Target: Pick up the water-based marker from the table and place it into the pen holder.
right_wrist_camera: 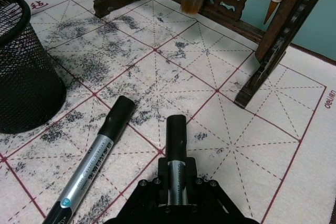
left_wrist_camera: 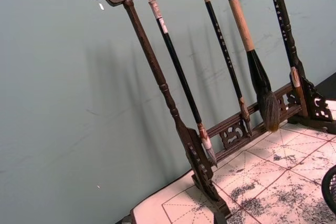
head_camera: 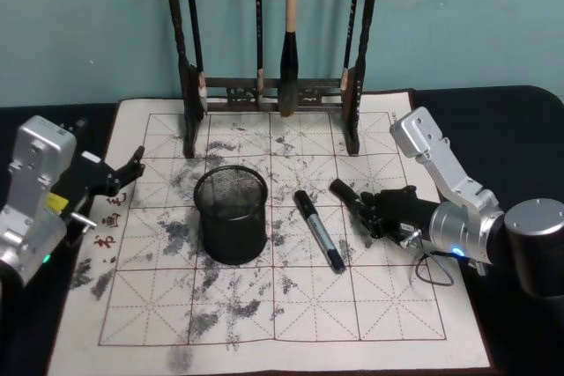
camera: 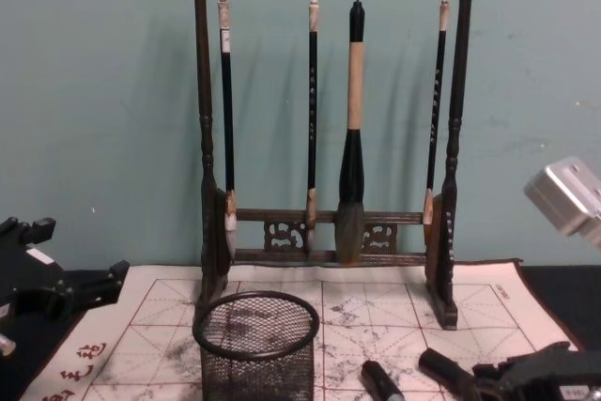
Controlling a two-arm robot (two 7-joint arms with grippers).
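Water-based marker (right_wrist_camera: pixel 176 148) is in the right gripper (head_camera: pixel 368 206): jaws clamped across its grey barrel, black cap end sticking out forward past the fingertips. Grip sits on the barrel rather than the cap, probably so the cap end goes into the cup first. Can't tell if it's clear of the felt calligraphy mat (head_camera: pixel 397 305) or just touching.

Second marker (head_camera: pixel 318 230) lies flat on the mat just beside the jaws, on the pen-holder side, not touching the held one.

Pen holder (head_camera: pixel 233 235) stands upright beyond that spare marker, well apart from the jaws; nothing visible inside.

Right arm is low, reaching in over the mat's right edge with the wrist near level, so the marker is close to horizontal. My read: it needs a lift and a tilt towards vertical before it clears the rim.

Brush rack (camera: pixel 324 255) stands ahead of the jaws at the mat's far edge.

Left gripper (head_camera: pixel 130 175) parked at the mat's left edge, jaws apart, holding nothing.
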